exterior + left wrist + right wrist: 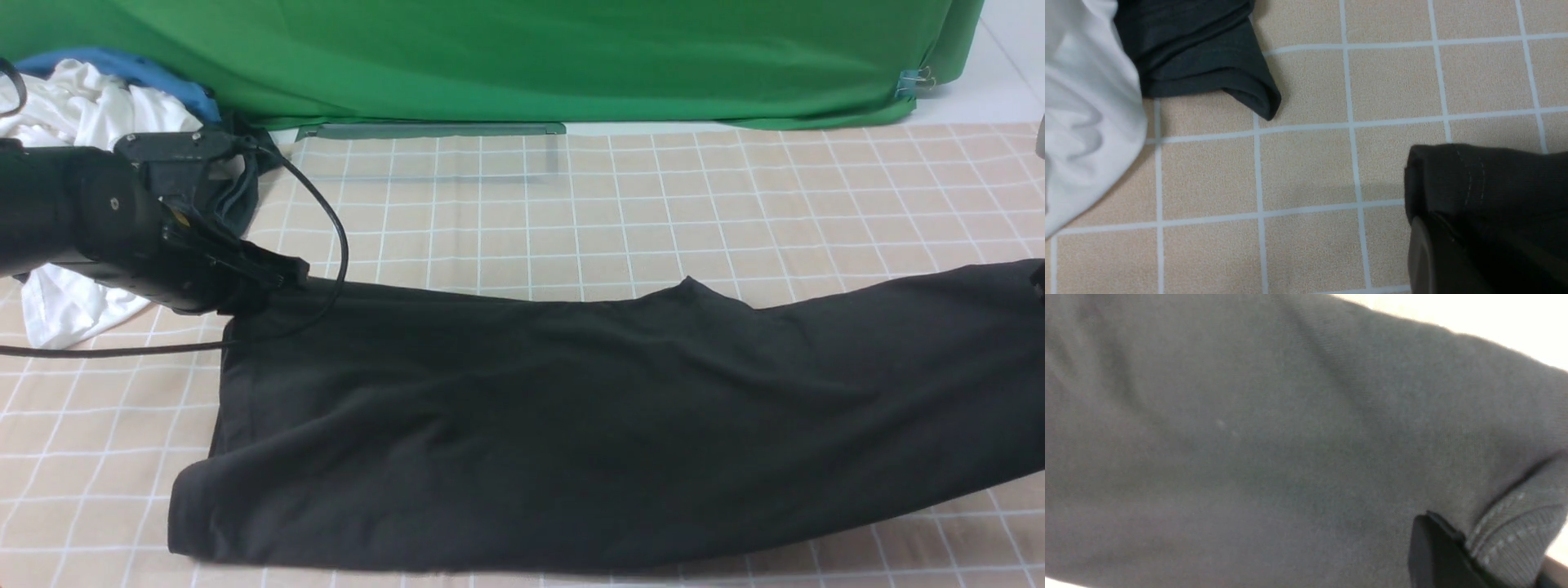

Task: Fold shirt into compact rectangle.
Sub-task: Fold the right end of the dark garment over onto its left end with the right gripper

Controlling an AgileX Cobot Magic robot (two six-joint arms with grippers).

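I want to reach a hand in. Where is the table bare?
Bare: the wide band of table between the shirt and the green curtain, centre to right. Crowded: far left, where the clothes pile and left tool sit.

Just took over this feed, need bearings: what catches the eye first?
The black shirt dominates, stretched across the checked tablecloth from left to right. The left gripper is shut on its back left corner. White clothes lie heaped at the far left, before the green backdrop.
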